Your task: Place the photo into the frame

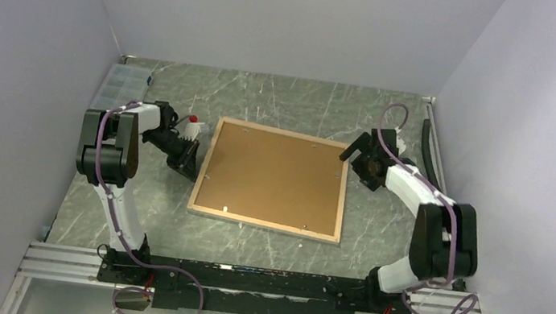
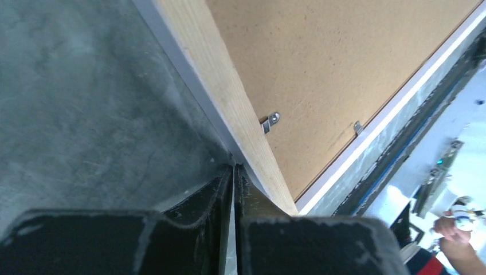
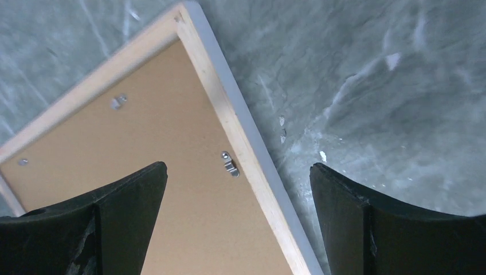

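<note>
Nearest the left wrist lens, the two black fingers of the left gripper [image 2: 234,169] are pressing together with only a hairline slit between them and nothing showing in it, their tips resting against the white outer edge of the frame [image 2: 226,86] on its left side; judging by that pose, the arm is bracing the frame rather than gripping it. The frame is lying face down in the middle of the table [image 1: 291,98], its light-wood back rim facing up and the brown backing panel [image 1: 272,176] sitting inside it, with small metal clips [image 2: 270,122] showing along the rim. The photo is not showing in any view; it may be lying under the panel, but the pictures are not settling that. Across the frame, the right gripper [image 3: 238,167] is hanging with its fingers spread wide above the far right corner, one finger over the panel and the other over bare table, straddling the right rim and apparently clear of it, a stance suiting a grab at that edge. The table is showing a grey-green marbled surface with pale veins and scuffs, and plain pale walls [image 1: 278,11] are closing it in on three sides. A clear plastic box [image 1: 116,83] is sitting at the far left corner, and an aluminium rail [image 1: 58,262] is carrying the arm bases along the near edge.
</note>
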`<state>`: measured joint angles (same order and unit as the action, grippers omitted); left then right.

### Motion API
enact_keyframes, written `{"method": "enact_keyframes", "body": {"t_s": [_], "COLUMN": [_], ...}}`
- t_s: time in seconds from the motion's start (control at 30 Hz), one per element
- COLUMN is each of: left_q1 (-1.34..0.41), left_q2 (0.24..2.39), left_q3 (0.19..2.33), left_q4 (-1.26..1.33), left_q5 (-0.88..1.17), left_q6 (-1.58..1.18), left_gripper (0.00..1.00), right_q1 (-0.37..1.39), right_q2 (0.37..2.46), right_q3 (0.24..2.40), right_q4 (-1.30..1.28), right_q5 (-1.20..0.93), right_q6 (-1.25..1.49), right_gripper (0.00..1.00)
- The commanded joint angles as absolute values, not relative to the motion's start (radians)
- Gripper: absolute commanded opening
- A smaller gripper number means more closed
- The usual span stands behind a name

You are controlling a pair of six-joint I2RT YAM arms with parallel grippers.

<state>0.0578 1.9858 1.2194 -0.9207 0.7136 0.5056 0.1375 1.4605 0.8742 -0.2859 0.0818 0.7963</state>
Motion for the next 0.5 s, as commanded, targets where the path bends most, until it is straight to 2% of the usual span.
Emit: {"method": "enact_keyframes", "body": {"t_s": [0.0, 0.23, 0.47], "left_q1": [0.007, -0.05, -0.146], "left_q2": [1.938, 1.917, 1.879], "left_q3": [1.17, 1.14, 1.112], "left_q4": [-0.867, -0.879, -0.895], "left_q5": [0.596, 0.583, 0.614], "left_q6": [0.574, 0.612, 0.649], "left_gripper": [0.13, 0.12, 0.12], "right_q1": [0.129, 0.137, 0.235], "right_q2": [1.564, 1.761, 1.939], "right_q3": [0.892, 1.045, 1.294], "right_q4": [-0.146, -0.059, -0.108], "right_q5": [-0.074, -0.297, -0.327], "right_q6": [0.826, 0.882, 0.873], "right_gripper": [1.0, 1.0, 1.0]}}
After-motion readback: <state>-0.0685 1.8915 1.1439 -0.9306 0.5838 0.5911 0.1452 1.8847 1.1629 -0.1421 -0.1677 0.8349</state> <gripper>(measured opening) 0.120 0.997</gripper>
